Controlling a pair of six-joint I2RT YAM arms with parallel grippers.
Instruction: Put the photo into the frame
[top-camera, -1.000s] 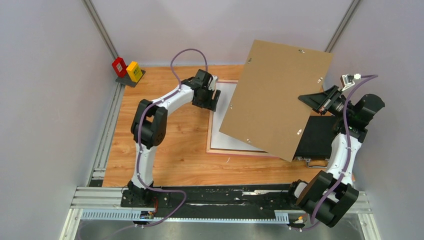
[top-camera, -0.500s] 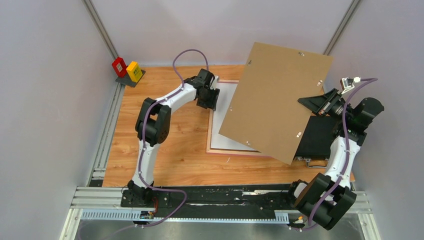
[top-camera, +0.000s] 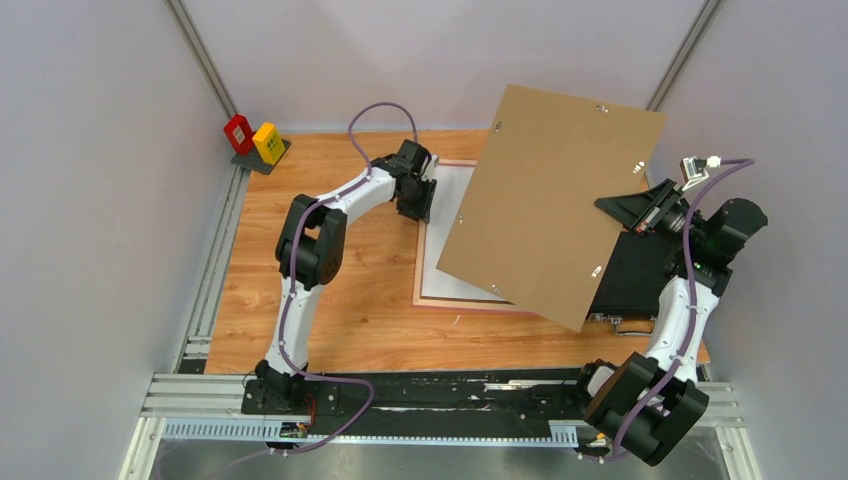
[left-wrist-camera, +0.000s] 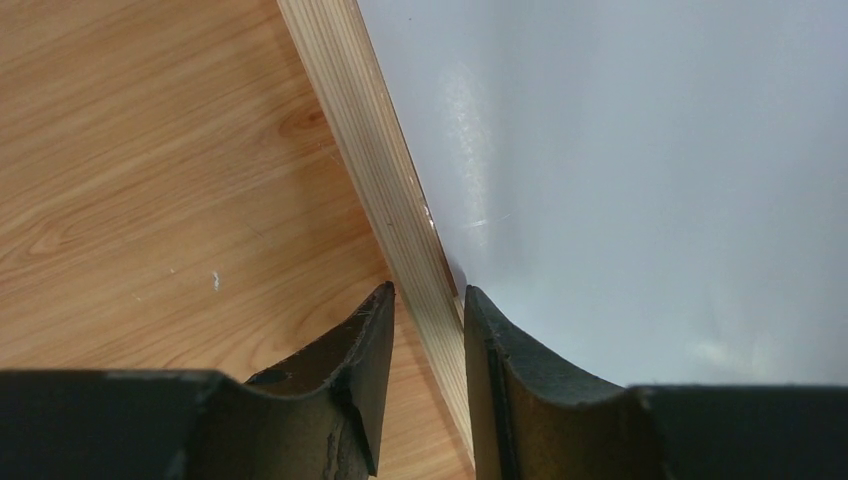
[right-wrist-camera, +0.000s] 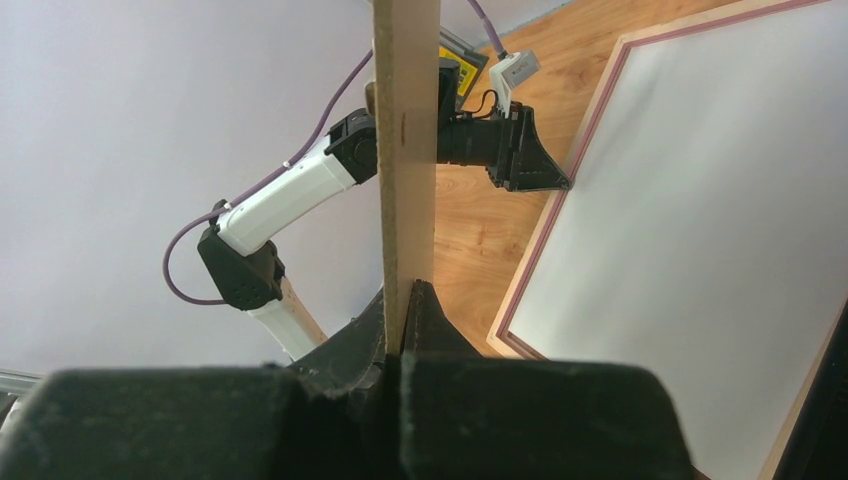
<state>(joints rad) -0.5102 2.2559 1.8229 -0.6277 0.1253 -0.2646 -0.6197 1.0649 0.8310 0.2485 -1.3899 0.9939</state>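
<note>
Right jaws pinch the backing board (top-camera: 550, 200) above the frame (top-camera: 418, 282).

Lab test cell: grey panels (top-camera: 90, 200), aluminium rail (top-camera: 190, 395)

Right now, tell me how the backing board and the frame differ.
The backing board hangs tilted in the air, clamped at its edge by the right pincer; the frame lies flat on the table, the left pincer astride its rail. The backing board is brown with small metal clips near its edges; the frame is a light wood border around a pale centre. Both are large, thin rectangles.
</note>
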